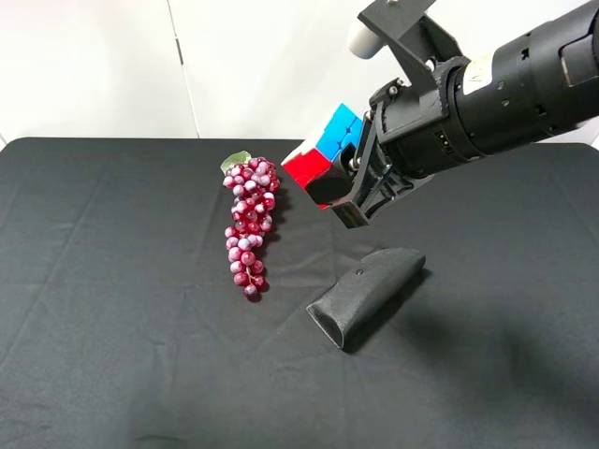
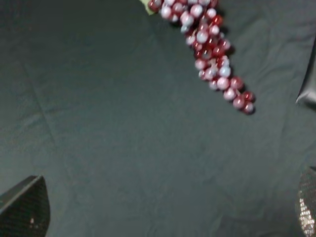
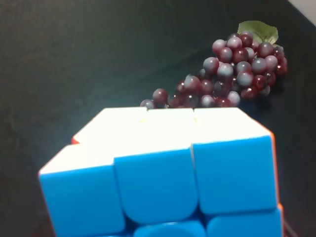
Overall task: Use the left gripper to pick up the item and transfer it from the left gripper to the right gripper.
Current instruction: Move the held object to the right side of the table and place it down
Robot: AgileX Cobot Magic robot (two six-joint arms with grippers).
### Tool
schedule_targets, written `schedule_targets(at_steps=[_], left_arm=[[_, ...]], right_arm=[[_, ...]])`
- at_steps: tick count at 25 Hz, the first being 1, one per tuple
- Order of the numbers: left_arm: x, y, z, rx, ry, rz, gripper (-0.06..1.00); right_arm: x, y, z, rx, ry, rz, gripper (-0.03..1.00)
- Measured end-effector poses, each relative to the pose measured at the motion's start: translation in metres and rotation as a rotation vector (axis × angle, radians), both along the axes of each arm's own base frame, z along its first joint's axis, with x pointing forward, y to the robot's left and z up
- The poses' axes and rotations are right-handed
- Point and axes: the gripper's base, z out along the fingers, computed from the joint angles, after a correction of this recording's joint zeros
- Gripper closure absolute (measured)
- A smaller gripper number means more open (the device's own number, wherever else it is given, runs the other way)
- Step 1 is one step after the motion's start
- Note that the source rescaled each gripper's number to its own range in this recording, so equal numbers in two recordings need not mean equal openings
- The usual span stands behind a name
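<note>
Red-and-blue cube [image 1: 321, 154] sits pinched in the right tool [image 1: 348, 173], aloft over the tabletop [image 1: 112, 309]; the left tool [image 2: 165, 212] (spread, nothing between) faces only grapes [image 2: 212, 54].

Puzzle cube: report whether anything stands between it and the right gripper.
Nothing visible does. The right gripper is shut on the puzzle cube, holding it above the table; grapes and pouch lie below, apart.

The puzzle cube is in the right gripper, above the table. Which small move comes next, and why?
Probably hold the grip steady and draw the right arm back slightly. The puzzle cube sits clamped in the right gripper, clear above the table, while the left gripper has its fingers wide apart with nothing between them, so the handover looks done.
</note>
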Motion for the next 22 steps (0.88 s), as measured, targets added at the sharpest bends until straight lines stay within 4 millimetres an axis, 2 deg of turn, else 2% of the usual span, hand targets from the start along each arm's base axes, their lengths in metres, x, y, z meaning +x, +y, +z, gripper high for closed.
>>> schedule_targets(at_steps=[7, 12, 15, 22], left_arm=[[-0.054, 0.020, -0.058, -0.027, -0.081, -0.001, -0.06], [-0.082, 0.030, -0.098, -0.070, -0.119, 0.026, -0.06], [-0.094, 0.035, -0.112, -0.097, -0.151, 0.039, -0.06], [-0.104, 0.043, -0.118, -0.120, -0.218, 0.107, -0.06]], right_arm=[[0.000, 0.000, 0.000, 0.000, 0.000, 0.000, 0.97], [0.000, 0.000, 0.000, 0.001, -0.001, 0.000, 0.97], [0.000, 0.000, 0.000, 0.001, -0.001, 0.000, 0.97], [0.000, 0.000, 0.000, 0.019, 0.022, -0.025, 0.97]])
